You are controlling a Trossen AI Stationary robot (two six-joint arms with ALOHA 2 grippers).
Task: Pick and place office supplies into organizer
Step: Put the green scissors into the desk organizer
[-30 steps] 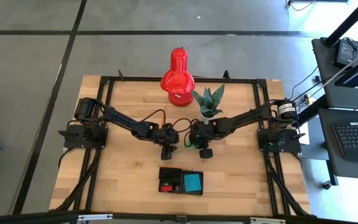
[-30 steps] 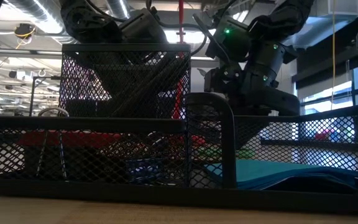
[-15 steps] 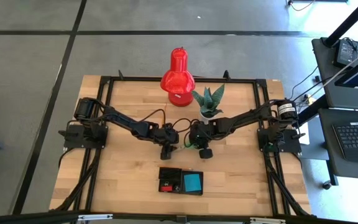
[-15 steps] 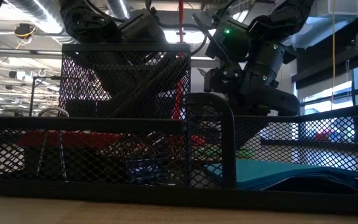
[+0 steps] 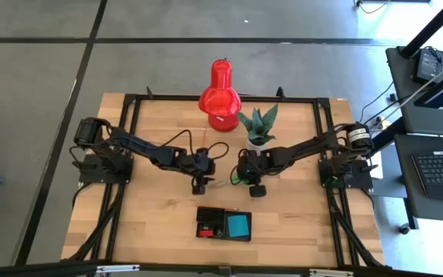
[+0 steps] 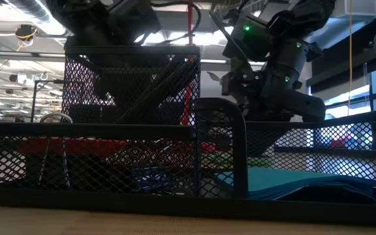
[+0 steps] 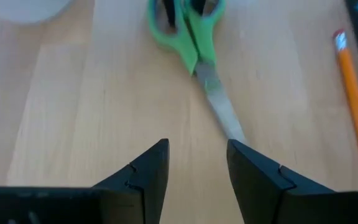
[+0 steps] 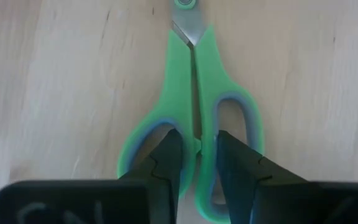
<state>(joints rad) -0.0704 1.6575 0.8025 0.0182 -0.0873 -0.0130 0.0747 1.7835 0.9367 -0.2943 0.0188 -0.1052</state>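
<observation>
Green-handled scissors [image 5: 230, 182] lie on the wooden table between my two grippers, blades toward the left arm. My right gripper [image 8: 197, 149] is shut on their handle end. My left gripper [image 7: 196, 155] hangs open just short of the blade tip [image 7: 232, 129], with nothing between its fingers. An orange pencil [image 7: 353, 93] lies on the table beside the blades. The black mesh organizer [image 5: 200, 209] stands near the table's near edge, with a blue note pad [image 5: 238, 224] and a small red piece [image 5: 204, 230] in it. My right gripper has one fingertip [image 8: 171, 146] in each finger loop of the scissors. Between them it pinches the two inner bars [image 8: 196, 134] where the handles meet. The fingers come steeply from above. Whether the scissors are clear of the table, I cannot tell.
A big red lamp-like object [image 5: 220, 88] and a green plant in a white pot [image 5: 258, 127] stand at the far side, the plant close behind my right arm. In the low view the organizer's mesh wall [image 6: 109, 163] fills the foreground. Bare wood lies left and right of the organizer.
My left gripper has risen and drawn back a little toward the table's left edge, staying open. My right gripper has gone slightly up with its hold on the scissors' handles.
</observation>
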